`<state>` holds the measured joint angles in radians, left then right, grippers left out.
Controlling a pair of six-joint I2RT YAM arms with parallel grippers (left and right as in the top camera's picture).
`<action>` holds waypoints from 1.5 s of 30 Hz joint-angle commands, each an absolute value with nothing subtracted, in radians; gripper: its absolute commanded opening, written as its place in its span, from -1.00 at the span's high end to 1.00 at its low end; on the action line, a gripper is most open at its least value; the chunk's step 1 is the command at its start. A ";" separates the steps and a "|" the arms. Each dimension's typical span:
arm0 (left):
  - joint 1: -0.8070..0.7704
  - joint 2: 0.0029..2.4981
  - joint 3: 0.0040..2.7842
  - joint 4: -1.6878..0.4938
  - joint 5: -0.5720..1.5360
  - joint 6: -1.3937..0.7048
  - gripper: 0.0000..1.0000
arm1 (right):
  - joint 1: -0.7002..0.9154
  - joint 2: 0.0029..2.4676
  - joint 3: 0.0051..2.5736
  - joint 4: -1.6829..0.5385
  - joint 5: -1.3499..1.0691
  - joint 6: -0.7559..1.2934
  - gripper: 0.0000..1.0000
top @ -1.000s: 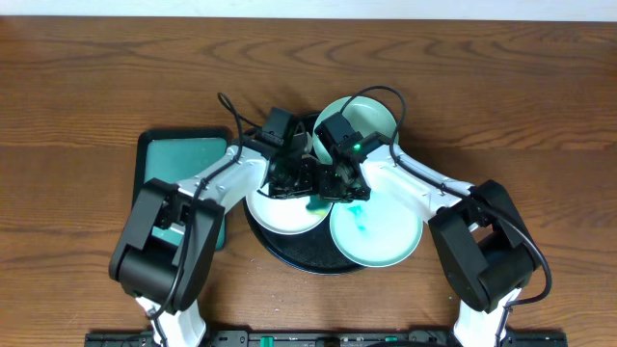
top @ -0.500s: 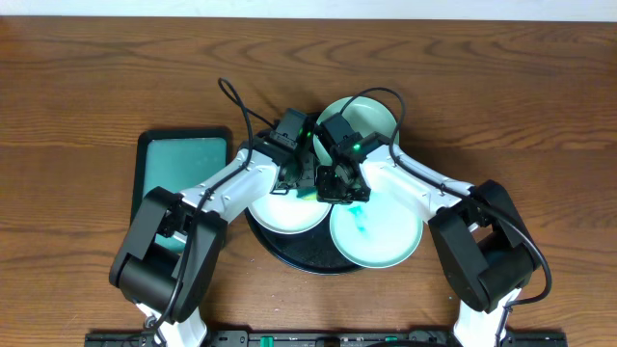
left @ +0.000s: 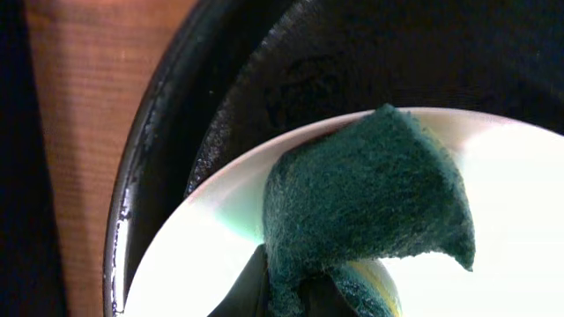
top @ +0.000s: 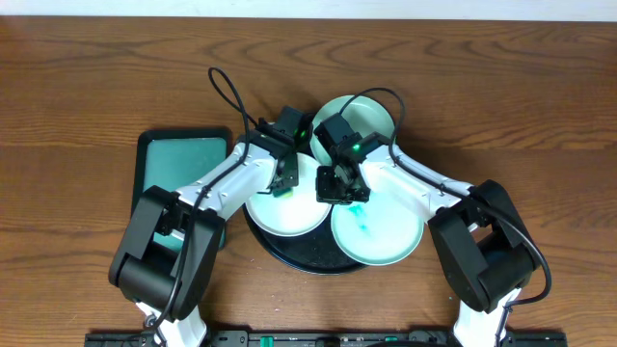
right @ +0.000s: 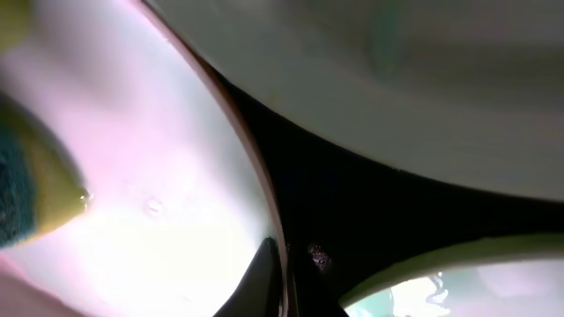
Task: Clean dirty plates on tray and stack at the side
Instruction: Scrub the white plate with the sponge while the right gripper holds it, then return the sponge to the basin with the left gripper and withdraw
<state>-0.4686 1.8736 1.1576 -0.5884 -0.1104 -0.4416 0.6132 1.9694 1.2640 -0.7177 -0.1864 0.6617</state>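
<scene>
The black round tray [top: 289, 253] holds three plates. The white plate [top: 289, 210] lies at its left. A mint plate [top: 386, 241] with a teal smear lies at the right, and a second mint plate [top: 366, 118] at the back. My left gripper [top: 283, 183] is shut on a dark green and yellow sponge [left: 361, 198] and presses it on the white plate [left: 520, 229] near its far rim. My right gripper [top: 334, 187] is shut on the white plate's right rim [right: 280, 280]. The right wrist view shows the smeared mint plate [right: 458, 291] and the back mint plate [right: 405, 70].
A rectangular black-rimmed green tray [top: 183, 159] lies on the wooden table [top: 501, 87] to the left of the round tray. The round tray's glossy rim [left: 145, 176] shows beside wood in the left wrist view. Both arms' cables loop above the plates.
My left gripper has slid the sponge to the left across the white plate, away from the right gripper. The right gripper has stayed on the plate's rim.
</scene>
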 commanded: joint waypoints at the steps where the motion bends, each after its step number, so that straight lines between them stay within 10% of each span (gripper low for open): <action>1: -0.430 1.933 1.115 -0.637 0.014 -0.387 0.86 | 0.643 2.009 1.230 -0.751 -0.184 0.647 0.97; 11: -0.430 1.844 1.151 -0.649 0.328 -0.341 0.86 | 0.643 2.009 1.230 -0.741 -0.184 0.646 0.98; 26: -0.265 1.501 1.174 -0.846 -0.107 -0.451 0.86 | 0.643 2.009 1.230 -0.737 -0.184 0.646 0.97; 45: 0.106 1.787 1.168 -0.813 -0.117 -0.366 0.85 | 0.643 2.009 1.230 -0.729 -0.184 0.646 0.97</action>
<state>0.1001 1.7313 1.1648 -0.8200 -0.1108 -0.3923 0.6182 1.9694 1.2636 -0.7139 -0.1818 0.6617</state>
